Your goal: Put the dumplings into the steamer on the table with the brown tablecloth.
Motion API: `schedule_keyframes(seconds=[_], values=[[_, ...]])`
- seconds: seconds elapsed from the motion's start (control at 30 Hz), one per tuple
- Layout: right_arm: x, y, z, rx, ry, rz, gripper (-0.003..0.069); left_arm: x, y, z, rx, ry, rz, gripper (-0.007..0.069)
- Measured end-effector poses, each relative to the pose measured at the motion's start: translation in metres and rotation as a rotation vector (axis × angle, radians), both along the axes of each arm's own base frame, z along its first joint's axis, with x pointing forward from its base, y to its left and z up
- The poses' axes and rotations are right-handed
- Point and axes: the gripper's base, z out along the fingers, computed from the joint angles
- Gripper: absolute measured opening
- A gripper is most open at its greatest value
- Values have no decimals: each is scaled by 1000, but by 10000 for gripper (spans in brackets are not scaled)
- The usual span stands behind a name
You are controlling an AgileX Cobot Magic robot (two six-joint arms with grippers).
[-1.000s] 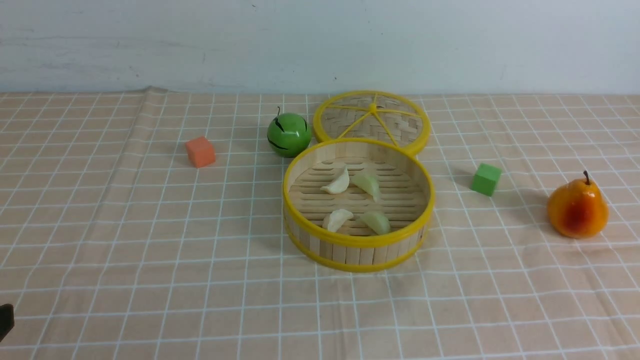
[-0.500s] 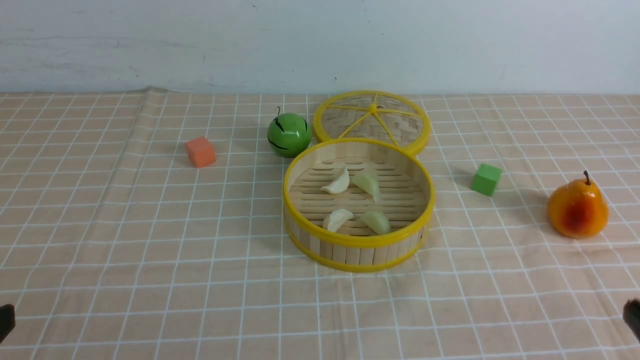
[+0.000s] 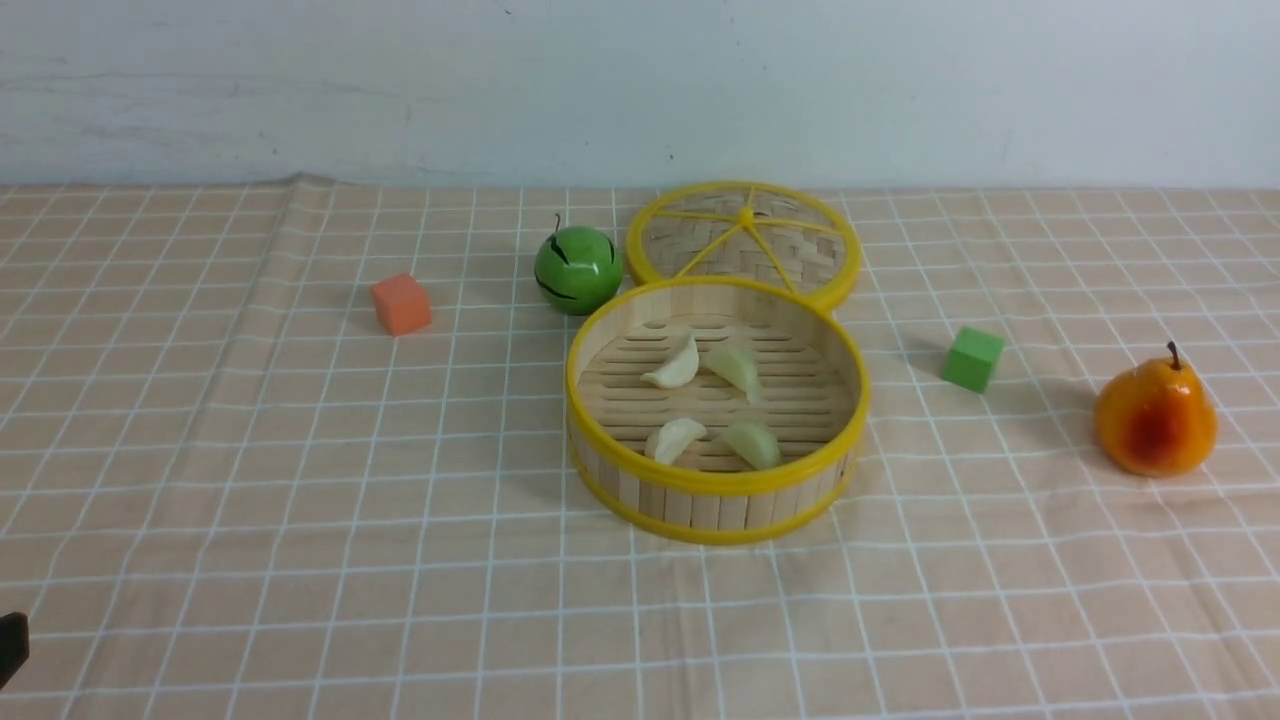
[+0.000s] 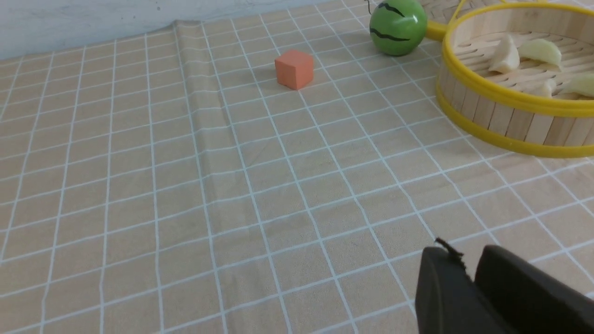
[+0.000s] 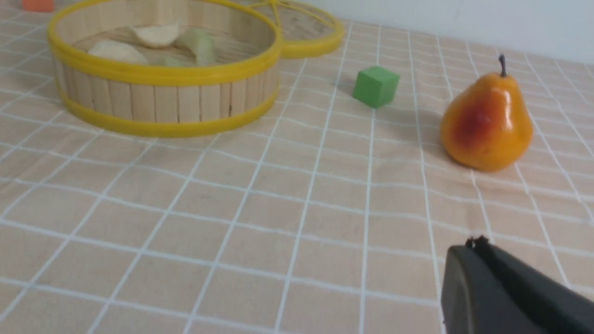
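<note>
The steamer (image 3: 716, 484) stands mid-table on the brown tablecloth (image 3: 300, 480). Several dumplings lie on its slatted floor: two at the back (image 3: 675, 368) (image 3: 735, 368) and two at the front (image 3: 676, 438) (image 3: 752, 443). The steamer also shows in the left wrist view (image 4: 501, 95) and the right wrist view (image 5: 158, 74). My left gripper (image 4: 465, 255) is slightly open and empty, low over the cloth near the front left; only its tip shows in the front view (image 3: 10, 645). My right gripper (image 5: 478, 248) is shut and empty near the front right, out of the front view.
The flat woven lid (image 3: 745, 240) lies behind the steamer, touching it. A green striped ball (image 3: 577, 268) sits left of the lid. An orange cube (image 3: 401, 303) is further left. A green cube (image 3: 972, 358) and an orange pear (image 3: 1155, 415) are on the right.
The right gripper's tip showed at the front view's lower right edge half a second ago and has left that view. The steamer and dumplings have not moved.
</note>
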Motion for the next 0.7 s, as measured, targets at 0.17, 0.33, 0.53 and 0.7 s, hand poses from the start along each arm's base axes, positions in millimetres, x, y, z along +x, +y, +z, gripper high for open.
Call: schedule_keyframes(seconds=[0.17,0.33,0.53,0.7], values=[[-2,-1,-3,80,65,-39,8,0,0,0,2,4,3,109],[-2,-1,-3,103,73,-48,12,0,0,0,2,4,3,111],[-2,-1,-3,102,75,-49,18,0,0,0,2,4,3,113],[-2,-1,-3,103,74,-49,24,0,0,0,2,4,3,118]])
